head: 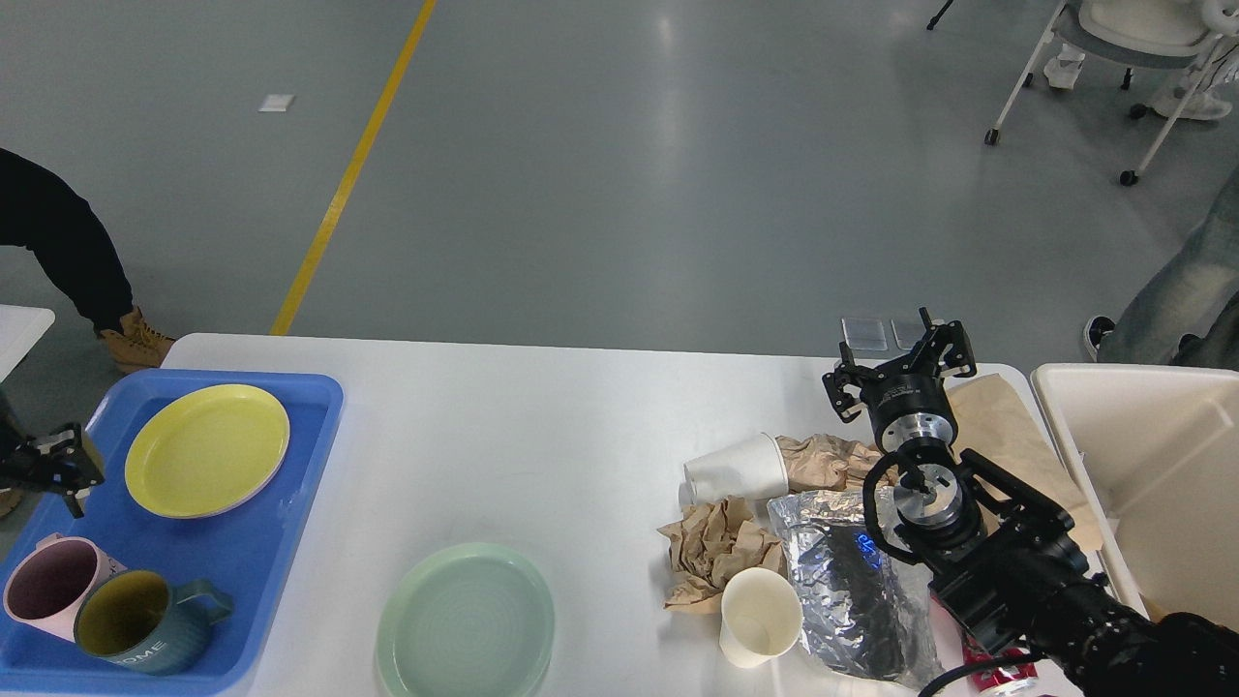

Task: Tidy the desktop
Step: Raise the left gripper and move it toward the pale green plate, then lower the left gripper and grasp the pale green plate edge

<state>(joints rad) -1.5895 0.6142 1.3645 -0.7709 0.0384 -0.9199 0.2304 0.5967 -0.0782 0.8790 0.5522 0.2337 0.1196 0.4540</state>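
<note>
Logged white worktop (542,426) half sorted: crockery to the left, litter to the right. Found yellow plate (206,448), pink mug (53,589) and teal mug (135,620) already inside blue tray (252,552); found green plate (465,620) outside it, flat on the worktop near the front edge, just beside the tray's right rim. Noted left hand (46,465) at the tray's far-left rim, grasping nothing visible; too small and dark to tell whether spread or clenched. Noted right hand (900,373) released and empty, fingers spread, above the rear of the litter pile. Counted in the pile: tipped paper cup (738,469) with mouth toward the right, upright paper cup (760,615), crumpled brown paper (716,547), foil bag (852,590). Placed cream bin (1152,484) just off the worktop's right end, right of the right hand. Judged key relation: green plate lies right of and nearer than the left hand, across the whole tray, yet closer to that arm than to the other; litter lies directly under and left of the right hand, bin on its opposite side.
</note>
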